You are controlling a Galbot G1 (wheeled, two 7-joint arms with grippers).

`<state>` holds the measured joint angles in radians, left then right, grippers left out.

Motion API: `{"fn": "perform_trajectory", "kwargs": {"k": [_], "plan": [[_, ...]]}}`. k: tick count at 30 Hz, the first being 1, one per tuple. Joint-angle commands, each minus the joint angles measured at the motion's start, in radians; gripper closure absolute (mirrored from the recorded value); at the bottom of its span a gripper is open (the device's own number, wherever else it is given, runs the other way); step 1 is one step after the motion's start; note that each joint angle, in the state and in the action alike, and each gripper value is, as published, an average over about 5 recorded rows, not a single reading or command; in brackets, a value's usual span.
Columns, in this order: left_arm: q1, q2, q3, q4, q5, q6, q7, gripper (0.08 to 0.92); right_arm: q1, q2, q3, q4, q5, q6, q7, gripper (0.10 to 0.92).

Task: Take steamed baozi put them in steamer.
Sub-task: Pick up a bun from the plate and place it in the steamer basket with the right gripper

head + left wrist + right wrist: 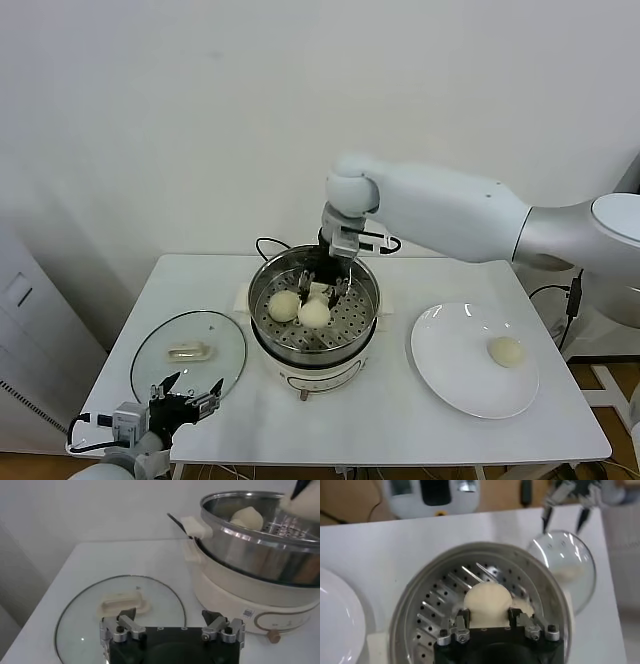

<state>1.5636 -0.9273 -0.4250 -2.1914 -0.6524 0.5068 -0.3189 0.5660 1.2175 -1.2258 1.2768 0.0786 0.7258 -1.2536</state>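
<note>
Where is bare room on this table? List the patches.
Free: tabletop in front, between glass lid and plate; most of the plate beside its one baozi. Crowded: steamer, two baozi plus a third in the right tool.

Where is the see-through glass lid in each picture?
Head view: the glass lid lies flat on the table, on the robot's left of the steamer, just ahead of the open left gripper.
Left wrist view: the lid lies right under the left gripper.
Right wrist view: the lid shows beyond the steamer's rim.
Shared landmark: the steamer.
</note>
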Motion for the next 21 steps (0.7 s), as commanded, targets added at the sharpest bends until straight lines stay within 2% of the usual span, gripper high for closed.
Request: {"fn": "perform_trajectory", "kwargs": {"k": [1, 8, 18, 21], "plan": [[0.002, -0.001, 0.001, -0.002, 0.001, 0.001, 0.0, 0.177, -0.076, 0.018, 0.038, 0.06, -0.188, 0.116, -0.011, 0.541], [0.004, 0.0, 0.0, -0.002, 0.001, 0.0, 0.001, 0.177, -0.133, 0.026, 0.071, 0.049, -0.258, 0.141, -0.008, 0.541], [0.006, -0.005, 0.002, 0.0, 0.006, -0.001, 0.001, 0.177, -0.156, 0.029, 0.083, 0.054, -0.278, 0.14, -0.003, 0.541], [0.006, -0.008, 0.006, -0.003, 0.014, -0.002, 0.002, 0.177, -0.152, 0.028, 0.089, 0.059, -0.28, 0.133, -0.005, 0.5]]}}
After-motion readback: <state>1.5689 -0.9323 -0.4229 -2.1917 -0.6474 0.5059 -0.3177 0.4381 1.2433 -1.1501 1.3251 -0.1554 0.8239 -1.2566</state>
